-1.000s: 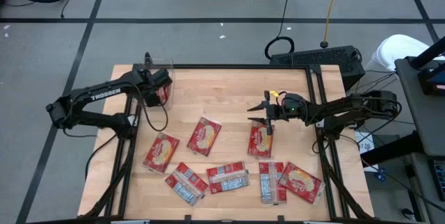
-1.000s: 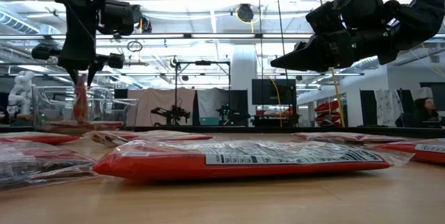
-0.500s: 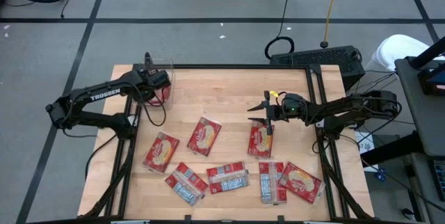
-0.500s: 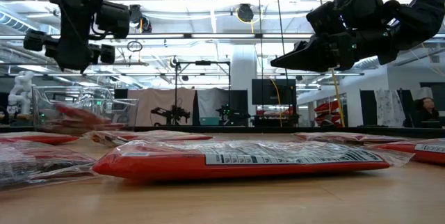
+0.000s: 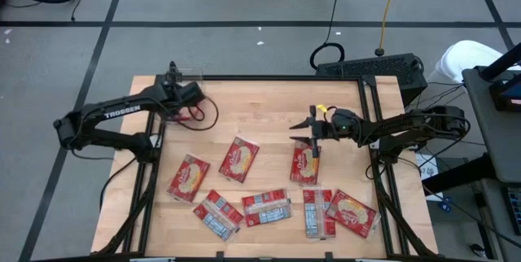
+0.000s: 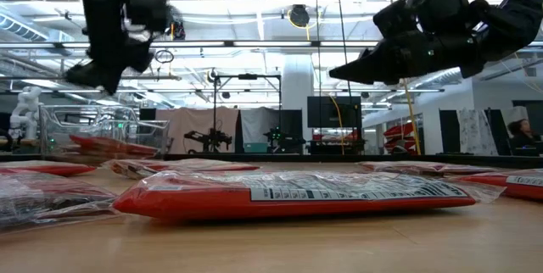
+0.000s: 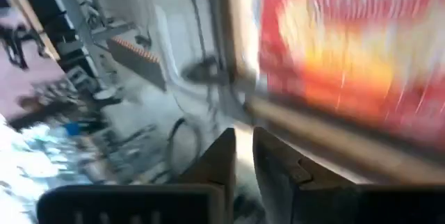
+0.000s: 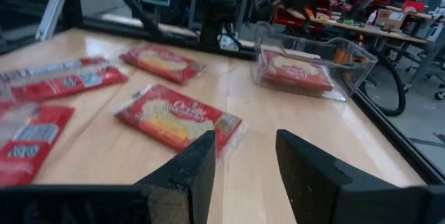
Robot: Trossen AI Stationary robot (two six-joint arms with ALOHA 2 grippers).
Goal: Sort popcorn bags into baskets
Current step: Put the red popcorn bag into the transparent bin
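A clear plastic basket [image 5: 189, 73] stands at the table's far left, with a red popcorn bag [image 5: 189, 113] lying inside it; it also shows in the right wrist view [image 8: 316, 60] and the low view [image 6: 102, 133]. My left gripper [image 5: 195, 103] hangs over the basket, empty, its fingers a narrow gap apart [image 7: 243, 147]. My right gripper [image 5: 297, 133] is open and empty above the table's middle right, over one red bag [image 5: 305, 164]. Several more red bags lie flat along the near side, such as one at the left [image 5: 188, 177] and one at the right [image 5: 352, 213].
A black frame [image 5: 370, 115] runs round the table. A bulky black box lies past the far right corner. Bare wood [image 5: 260, 107] lies between the basket and my right gripper. In the low view a label-side bag [image 6: 297, 197] lies close to the near edge.
My left gripper has let go of the red bag that it held upright in the basket. The bag has fallen flat inside the basket. The gripper has gone up, tipped, and shifted a little toward the table's right edge.
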